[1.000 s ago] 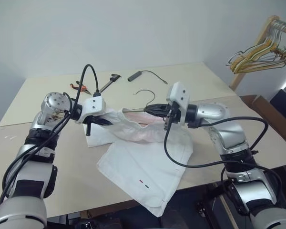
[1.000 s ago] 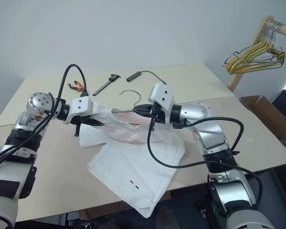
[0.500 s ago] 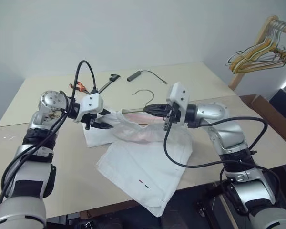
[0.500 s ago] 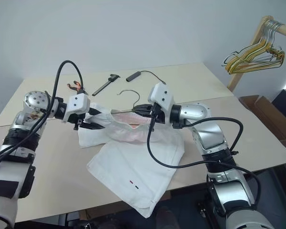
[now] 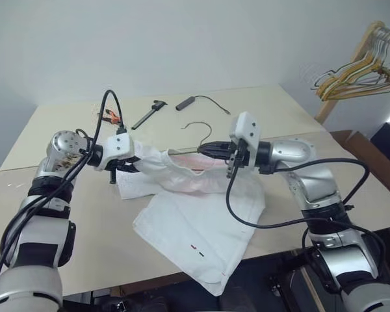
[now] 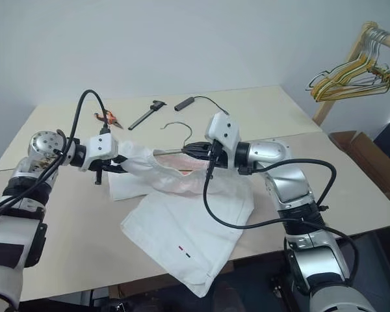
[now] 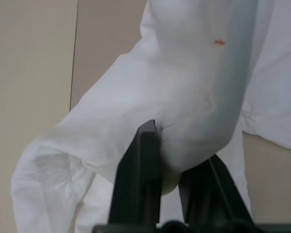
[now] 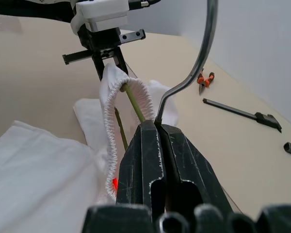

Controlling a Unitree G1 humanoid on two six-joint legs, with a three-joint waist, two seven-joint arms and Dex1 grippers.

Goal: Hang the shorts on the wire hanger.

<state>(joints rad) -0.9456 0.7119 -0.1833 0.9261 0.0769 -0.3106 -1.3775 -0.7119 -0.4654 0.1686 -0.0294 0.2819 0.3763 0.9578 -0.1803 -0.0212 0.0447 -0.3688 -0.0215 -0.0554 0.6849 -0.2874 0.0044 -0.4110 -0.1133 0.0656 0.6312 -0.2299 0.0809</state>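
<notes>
Both arms reach in over the desk, forearms angled toward each other. The left hand [image 5: 125, 167] points forward, inward and somewhat down, its two black fingers [image 7: 138, 179] still parted, closing on a fold of the shorts [image 5: 195, 221]. The right hand [image 5: 207, 149] lies nearly level, pointing across toward the left one, fingers [image 8: 145, 165] clamped tight on the wire hanger [image 8: 196, 68] just below its hook.

Lab-like room: bare table [image 5: 65, 214], pliers [image 5: 109, 117], hanger rack [image 5: 361, 62].
</notes>
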